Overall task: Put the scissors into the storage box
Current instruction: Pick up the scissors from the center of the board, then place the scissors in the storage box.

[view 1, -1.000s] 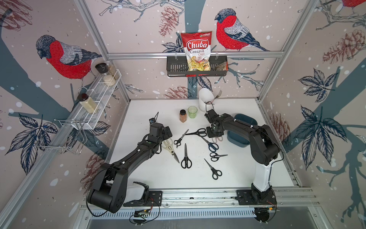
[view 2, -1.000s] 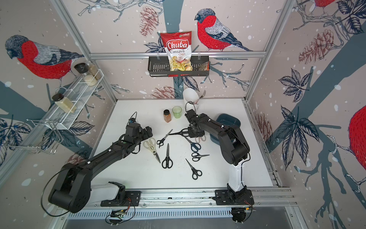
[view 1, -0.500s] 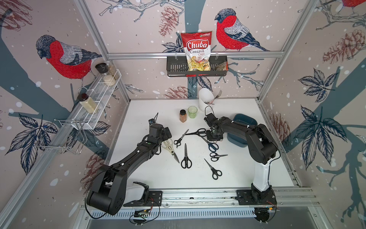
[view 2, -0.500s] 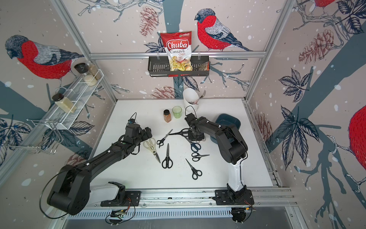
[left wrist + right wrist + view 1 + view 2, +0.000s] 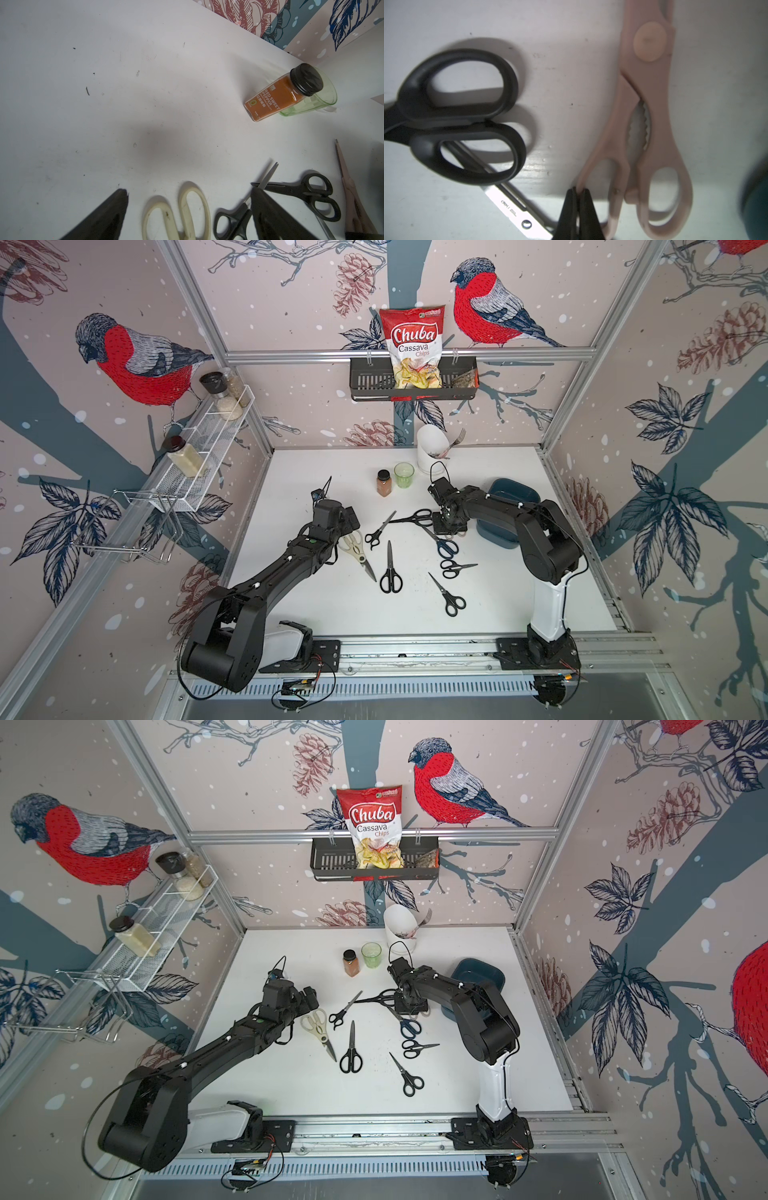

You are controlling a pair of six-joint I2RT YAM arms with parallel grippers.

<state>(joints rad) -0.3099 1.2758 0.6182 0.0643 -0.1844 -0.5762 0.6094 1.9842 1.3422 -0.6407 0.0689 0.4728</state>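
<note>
Counting upward from the lower edge of both top views, seven pairs lie loose on the white counter (image 5: 519, 605): slim black-handled steel scissors (image 5: 448, 594) nearest, then long black-handled steel scissors (image 5: 390, 568) and small black-handled scissors (image 5: 457, 567), cream-handled kitchen shears (image 5: 356, 551), dark-blue-handled scissors (image 5: 444, 545), short black-handled scissors (image 5: 377, 529) and big black-handled scissors (image 5: 413, 517). The left end effector (image 5: 189, 189) hangs spread open and empty above the cream handles. Just right of centre, the right end effector (image 5: 578, 192) is pinched tight on one handle loop of the pale-pink plastic-handled scissors (image 5: 654, 135), which appear to lie flat on the counter, not yet lifted. Farther up and right, the shallow dark teal-blue plastic storage box (image 5: 517, 493) sits just beside that grasp; its visible interior holds no scissors, though the arm hides part of it. Beyond, at upper middle, a brown spice jar (image 5: 384, 483), green glass tumbler (image 5: 404, 475) and white cylindrical utensil holder (image 5: 432, 448) play no part. So nothing appears stowed: the first pair is only gripped, with lift, carry and release left, then seven more.
</note>
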